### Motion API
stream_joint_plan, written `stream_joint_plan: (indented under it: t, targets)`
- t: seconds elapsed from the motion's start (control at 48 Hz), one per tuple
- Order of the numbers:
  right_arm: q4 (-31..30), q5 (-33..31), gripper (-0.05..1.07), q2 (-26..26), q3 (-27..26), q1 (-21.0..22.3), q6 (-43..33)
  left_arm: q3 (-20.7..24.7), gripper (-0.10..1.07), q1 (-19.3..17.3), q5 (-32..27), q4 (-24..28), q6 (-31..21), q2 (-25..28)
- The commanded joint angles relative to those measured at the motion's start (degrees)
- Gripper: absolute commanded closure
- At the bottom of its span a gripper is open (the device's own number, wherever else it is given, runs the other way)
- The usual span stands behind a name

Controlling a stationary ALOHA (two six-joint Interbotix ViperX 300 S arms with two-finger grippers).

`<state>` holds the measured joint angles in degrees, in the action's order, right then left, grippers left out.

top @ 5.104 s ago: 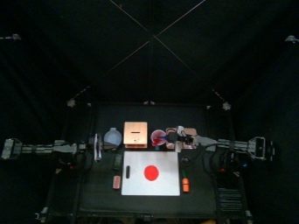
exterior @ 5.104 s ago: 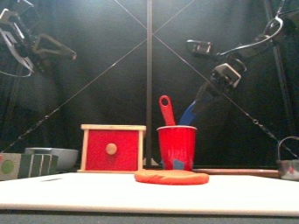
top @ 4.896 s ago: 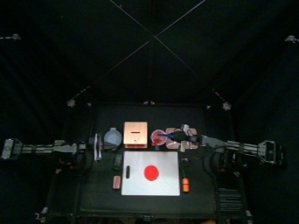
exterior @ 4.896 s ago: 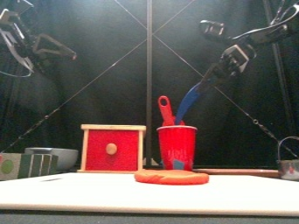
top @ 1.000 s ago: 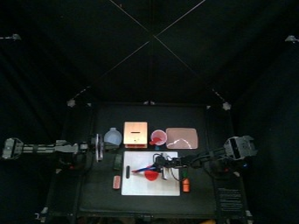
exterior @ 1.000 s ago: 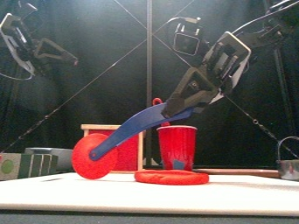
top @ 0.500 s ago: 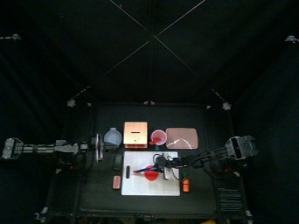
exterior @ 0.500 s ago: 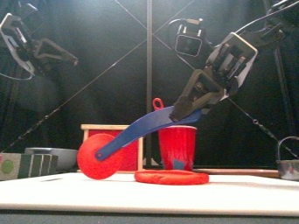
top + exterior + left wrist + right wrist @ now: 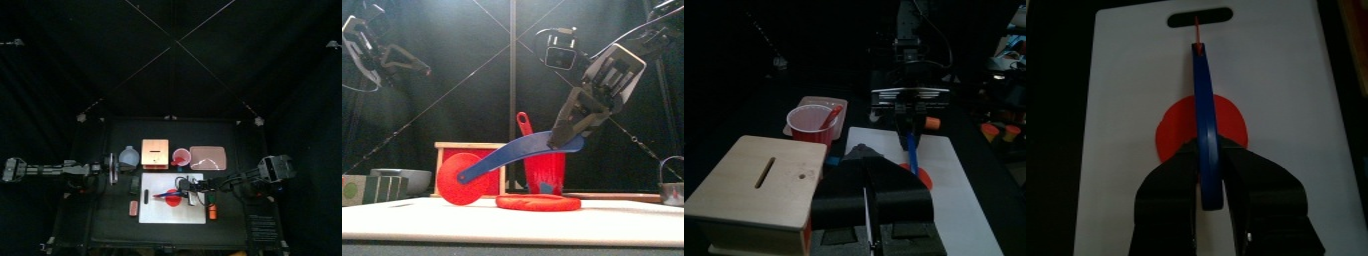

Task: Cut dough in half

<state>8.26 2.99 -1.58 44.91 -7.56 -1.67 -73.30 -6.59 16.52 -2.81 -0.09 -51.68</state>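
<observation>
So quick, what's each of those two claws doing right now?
Left gripper: fingers shut, holding nothing, resting off to the side.
Right gripper: fingers closed on the blue-handled cutter, above the dough.

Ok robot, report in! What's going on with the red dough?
Right gripper holds the blue-handled cutter over the dough. Dough whole on the white board. Left gripper shut, resting aside. Nothing blocking.

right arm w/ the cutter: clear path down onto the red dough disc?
Probably yes. The right gripper holds the blue-handled cutter with a red wheel above the flat red dough disc on the white cutting board. Nothing lies between them. The left gripper rests off to the side.
</observation>
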Motion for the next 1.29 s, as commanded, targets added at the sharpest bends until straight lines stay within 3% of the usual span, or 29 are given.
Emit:
stream_joint_plan:
  t: [0.0, 0.479, 1.271]
  targets:
    - [0.1, -0.3, 0.76, -1.9, -0.4, -0.2, 0.1, 0.6, 0.93, -0.2, 0.2, -0.1, -0.1, 0.3]
    - [0.2, -1.8, 0.77, -4.7, 1.7, -0.1, 0.0, 0.6, 0.93, -0.1, 0.2, -0.1, -0.1, 0.3]
    - [1.8, -9.4, 0.77, -8.2, 5.8, -0.3, -0.2, 0.9, 0.93, -0.2, 0.5, -0.1, 0.0, 2.2]
